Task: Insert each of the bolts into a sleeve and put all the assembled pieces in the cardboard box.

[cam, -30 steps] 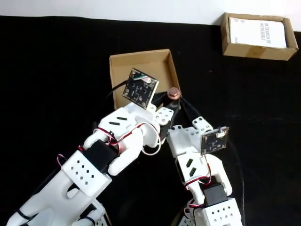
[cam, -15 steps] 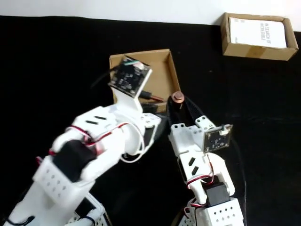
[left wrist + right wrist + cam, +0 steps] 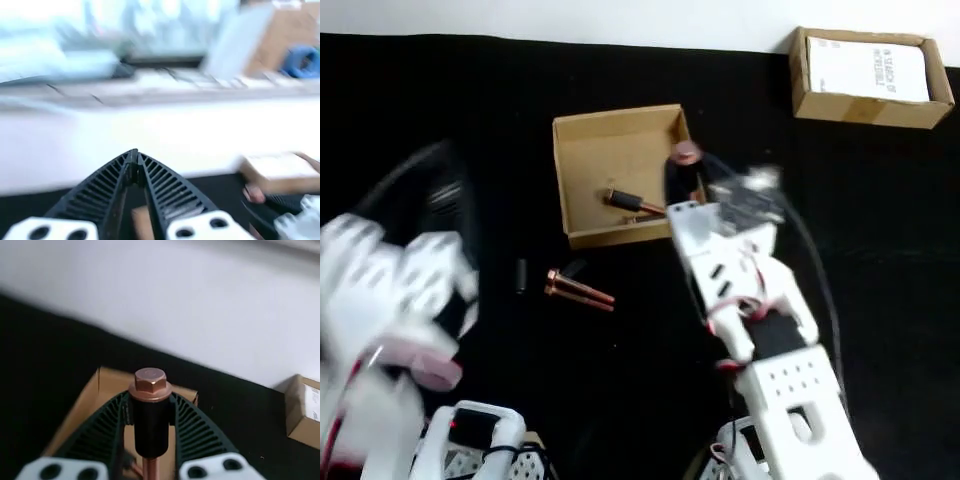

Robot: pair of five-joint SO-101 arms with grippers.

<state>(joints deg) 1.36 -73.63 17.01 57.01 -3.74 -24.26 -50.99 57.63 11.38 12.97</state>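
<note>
My right gripper (image 3: 683, 168) is shut on a copper bolt in a black sleeve (image 3: 685, 153), held upright above the right wall of the open cardboard box (image 3: 582, 130). From the right wrist camera, the bolt's hex head and sleeve (image 3: 150, 412) sit between the right gripper's (image 3: 150, 401) fingers, with the box (image 3: 95, 390) below. Two assembled pieces lie inside the box. Loose copper bolts (image 3: 578, 289) and a black sleeve (image 3: 520, 275) lie on the table in front of the box. My left gripper (image 3: 134, 161) is shut on nothing and raised, facing the room. The left arm (image 3: 390, 290) is at the table's left.
A second cardboard box (image 3: 870, 75) holding a white booklet stands at the back right. The table surface is black; a white wall runs along its far edge. Another small dark piece (image 3: 575, 268) lies by the bolts.
The left arm has pulled back from over the box to the left and lifted, uncovering the bolts on the table. The right arm has carried its sleeved bolt forward to the box's right wall.
</note>
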